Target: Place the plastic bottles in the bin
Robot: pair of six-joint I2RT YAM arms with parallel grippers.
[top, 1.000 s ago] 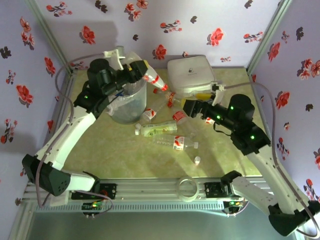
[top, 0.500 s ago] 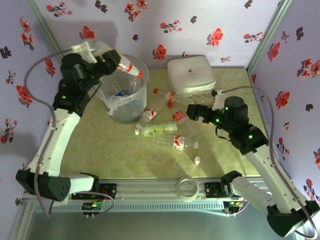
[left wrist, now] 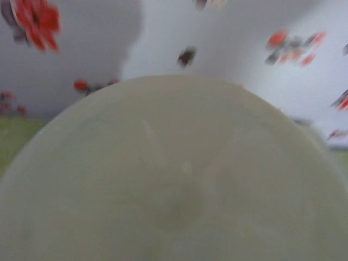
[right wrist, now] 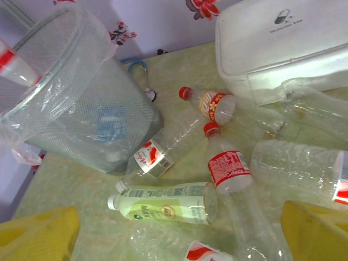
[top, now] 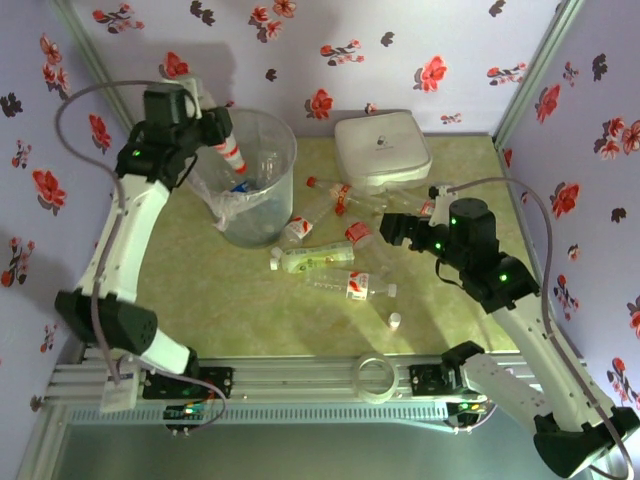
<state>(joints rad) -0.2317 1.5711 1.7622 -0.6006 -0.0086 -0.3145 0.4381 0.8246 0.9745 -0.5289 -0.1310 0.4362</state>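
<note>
Bottle [top: 228,147] at left pincer [top: 211,130] over bin [top: 286,136], grip unclear; wrist view: right pincer [right wrist: 179,232] released

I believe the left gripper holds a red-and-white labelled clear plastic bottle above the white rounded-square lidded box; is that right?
Not quite: the top external view shows the left gripper holding that red-and-white labelled clear plastic bottle above the round clear plastic bin, not the white lidded box.

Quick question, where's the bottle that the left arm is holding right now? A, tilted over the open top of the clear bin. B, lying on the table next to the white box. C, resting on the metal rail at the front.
A: the left gripper holds the red-and-white bottle slanting down inside the rim line of the bin, off the table.
</note>
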